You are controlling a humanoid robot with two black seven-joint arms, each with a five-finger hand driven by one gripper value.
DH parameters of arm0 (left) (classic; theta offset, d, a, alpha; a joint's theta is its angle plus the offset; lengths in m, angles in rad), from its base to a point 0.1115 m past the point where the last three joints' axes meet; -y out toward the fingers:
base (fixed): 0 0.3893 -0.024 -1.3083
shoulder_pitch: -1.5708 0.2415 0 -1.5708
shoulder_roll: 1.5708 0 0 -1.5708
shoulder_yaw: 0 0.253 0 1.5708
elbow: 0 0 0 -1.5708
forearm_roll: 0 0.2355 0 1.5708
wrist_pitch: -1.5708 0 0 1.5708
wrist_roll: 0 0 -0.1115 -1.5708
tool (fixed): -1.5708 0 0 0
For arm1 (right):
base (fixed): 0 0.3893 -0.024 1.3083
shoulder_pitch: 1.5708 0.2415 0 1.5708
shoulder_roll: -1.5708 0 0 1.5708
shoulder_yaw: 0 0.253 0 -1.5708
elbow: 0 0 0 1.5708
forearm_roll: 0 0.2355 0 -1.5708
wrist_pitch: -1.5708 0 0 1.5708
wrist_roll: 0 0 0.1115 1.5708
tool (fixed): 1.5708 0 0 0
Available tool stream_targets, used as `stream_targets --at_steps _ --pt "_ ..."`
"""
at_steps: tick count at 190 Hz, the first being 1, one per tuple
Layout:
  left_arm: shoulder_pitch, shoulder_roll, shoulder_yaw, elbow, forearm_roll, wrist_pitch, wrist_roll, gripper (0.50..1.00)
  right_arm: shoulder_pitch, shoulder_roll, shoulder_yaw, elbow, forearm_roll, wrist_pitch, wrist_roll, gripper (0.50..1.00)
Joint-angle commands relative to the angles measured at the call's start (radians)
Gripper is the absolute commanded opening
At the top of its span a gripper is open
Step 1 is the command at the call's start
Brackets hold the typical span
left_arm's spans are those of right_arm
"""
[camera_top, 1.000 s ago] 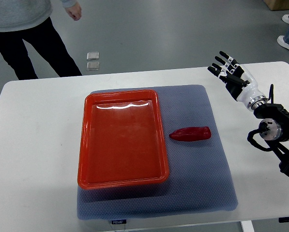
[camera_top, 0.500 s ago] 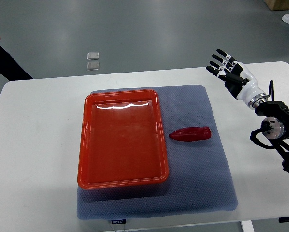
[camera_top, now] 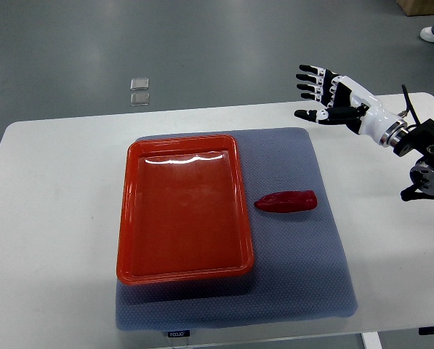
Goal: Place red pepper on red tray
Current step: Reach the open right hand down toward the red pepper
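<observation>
The fingers (camera_top: 309, 80) are spreading wide apart and holding nothing. They belong to the right hand (camera_top: 331, 98), which is hanging over the far right part of the white table (camera_top: 49, 218). The red pepper (camera_top: 286, 201) is lying on the blue mat (camera_top: 304, 276), just beside the red tray (camera_top: 126, 218).

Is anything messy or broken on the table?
Nothing stands out. The red pepper lies whole on the blue mat beside the empty red tray, and the right hand is open above the table's far edge.
</observation>
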Motion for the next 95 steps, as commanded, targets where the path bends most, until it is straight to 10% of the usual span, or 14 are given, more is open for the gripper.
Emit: stream_targets --at_steps 1,95 --pt "0.000 0.000 0.000 0.000 0.000 0.000 0.000 1.000 0.051 -0.074 -0.078 0.036 -0.058 0.027 0.018 0.917" --pt "0.000 0.000 0.001 0.000 0.000 0.000 0.000 1.000 0.252 -0.169 -0.454 0.135 -0.538 0.004 0.062 0.917"
